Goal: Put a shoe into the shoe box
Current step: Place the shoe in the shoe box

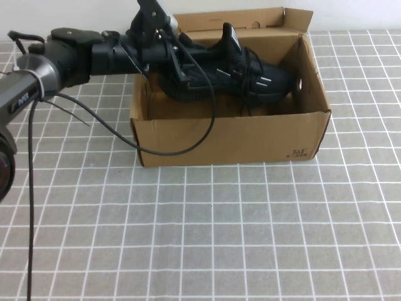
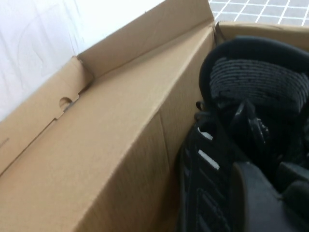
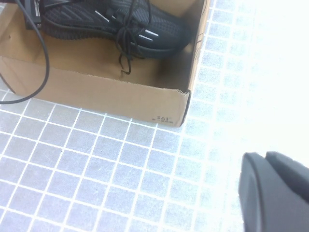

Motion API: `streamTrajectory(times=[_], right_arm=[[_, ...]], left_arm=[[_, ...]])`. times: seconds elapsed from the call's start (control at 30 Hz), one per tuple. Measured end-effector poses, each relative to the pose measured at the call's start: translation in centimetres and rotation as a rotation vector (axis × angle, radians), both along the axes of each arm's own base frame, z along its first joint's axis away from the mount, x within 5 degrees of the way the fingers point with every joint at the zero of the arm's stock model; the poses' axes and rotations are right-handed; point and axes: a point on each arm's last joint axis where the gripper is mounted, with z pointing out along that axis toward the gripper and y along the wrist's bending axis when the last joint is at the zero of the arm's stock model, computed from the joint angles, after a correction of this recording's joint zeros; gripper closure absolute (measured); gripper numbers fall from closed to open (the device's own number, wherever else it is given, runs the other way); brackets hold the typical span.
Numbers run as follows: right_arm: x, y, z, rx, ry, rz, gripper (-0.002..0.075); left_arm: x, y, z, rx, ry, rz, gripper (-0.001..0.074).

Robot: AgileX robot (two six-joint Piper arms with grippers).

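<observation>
Jaws of the left gripper point(image 1: 178, 63) are clamping the shoe's point(image 1: 241, 78) heel, largely hiding it, inside the shoe box point(image 1: 232, 135) at upper centre; the right gripper point(image 3: 277, 193), cropped, is showing jaws together.

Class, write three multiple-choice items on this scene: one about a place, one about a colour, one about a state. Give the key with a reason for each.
1. Where is the shoe?
A. on the tiles
B. over the open shoe box, held at its heel end
C. beside the box

2. What colour are its laces?
A. black
B. red
C. white

3. The left gripper is
A. parked away
B. shut on the shoe
C. under the box

Key: B, the toe dips inside the walls; A, dark laces hang down; B, it clamps the heel. The right gripper waits over the tiles beside the box.
</observation>
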Motion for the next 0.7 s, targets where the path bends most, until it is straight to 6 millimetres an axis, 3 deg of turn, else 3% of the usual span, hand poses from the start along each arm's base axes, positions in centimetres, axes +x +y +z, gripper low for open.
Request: streamTrajectory(times=[0.7], right_arm=[[-0.2, 0.2, -0.2, 0.015, 0.033, 0.012, 0.0742]], left_arm=[[1.2, -0.1, -2.8, 0.000, -0.014, 0.024, 0.0667]])
